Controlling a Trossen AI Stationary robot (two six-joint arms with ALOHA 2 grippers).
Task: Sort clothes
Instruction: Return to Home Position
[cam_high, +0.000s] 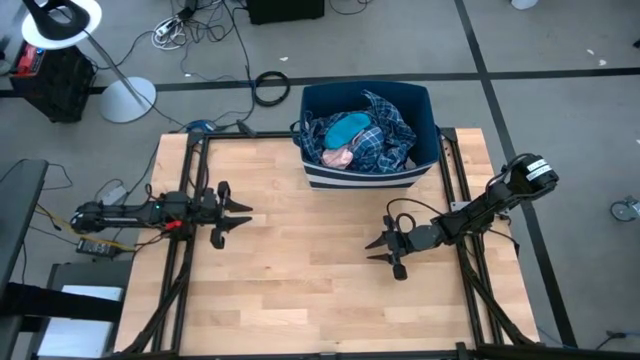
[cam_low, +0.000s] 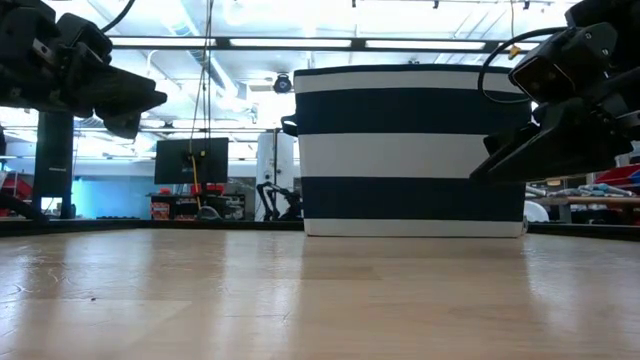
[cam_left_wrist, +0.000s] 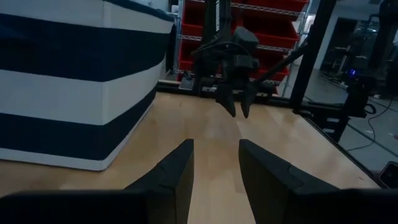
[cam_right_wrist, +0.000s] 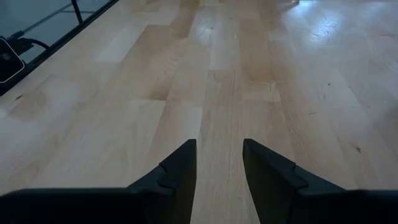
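Left pincer (cam_high: 244, 217), right pincer (cam_high: 372, 250): outstretched, fingers parted.

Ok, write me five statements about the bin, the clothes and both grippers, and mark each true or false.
1. The teal sock lies on the plaid shirt inside the bin. True.
2. The left gripper holds a garment. False: it is open and empty above the table.
3. The right gripper is open, holding nothing. True.
4. A sock lies on the table. False: the clothes in view are all in the bin.
5. The bin lies tipped over. False: it stands upright at the table's far edge.
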